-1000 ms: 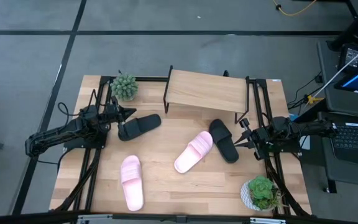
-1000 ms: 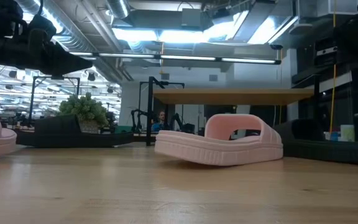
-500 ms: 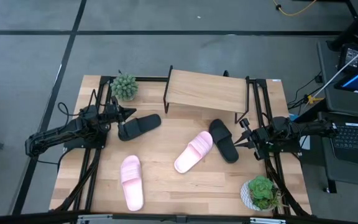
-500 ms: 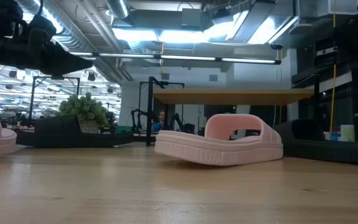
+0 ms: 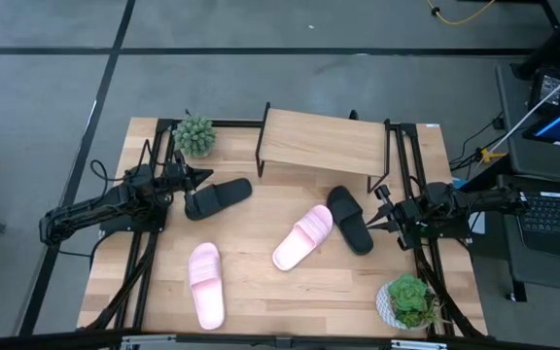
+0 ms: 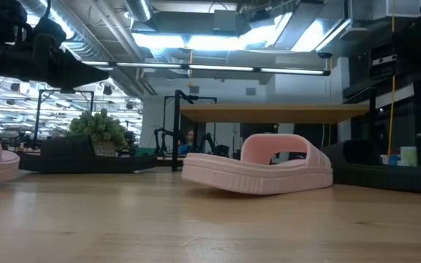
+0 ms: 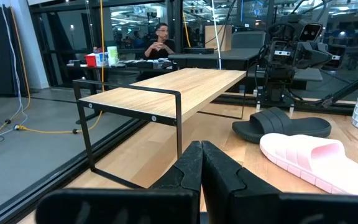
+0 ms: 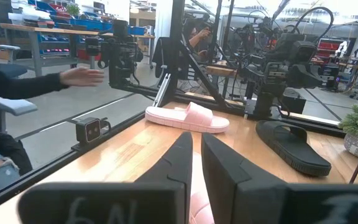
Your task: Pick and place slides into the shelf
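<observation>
Nothing has shifted since the earlier frames: both arms and all four slides sit exactly where they were.

From above, the shelf (image 5: pixel 322 142) stands at the far edge of the wooden table (image 5: pixel 261 292), its plank top bare. One black slide (image 5: pixel 218 197) lies near the left gripper (image 5: pixel 205 176), whose fingers are pressed together on nothing. A second black slide (image 5: pixel 349 219) lies just in front of the right gripper (image 5: pixel 372 221), with a pink slide (image 5: pixel 303 237) touching it on the inner side. The other pink slide (image 5: pixel 206 284) rests alone toward the near left. A small green plant (image 5: pixel 195 134) sits at the far left corner and another potted plant (image 5: pixel 408 300) at the near right.

At table height, the central pink slide (image 6: pixel 260 174) rests with its strap arched up (its heel end lifts slightly off the wood), and the shelf plank (image 6: pixel 272 112) shows behind it.

Past the left wrist, the two dark fingers (image 7: pixel 191 168) meet with no gap; beyond them are the shelf (image 7: pixel 166 93), a black slide (image 7: pixel 281 124) and a pink slide (image 7: pixel 319 158).

Past the right wrist, the fingers (image 8: pixel 180 158) stand a narrow slit apart, holding nothing. A pink slide (image 8: pixel 187 117) and a black slide (image 8: pixel 293 145) lie ahead, and a person's hand (image 8: pixel 82 76) reaches out beyond the table.
</observation>
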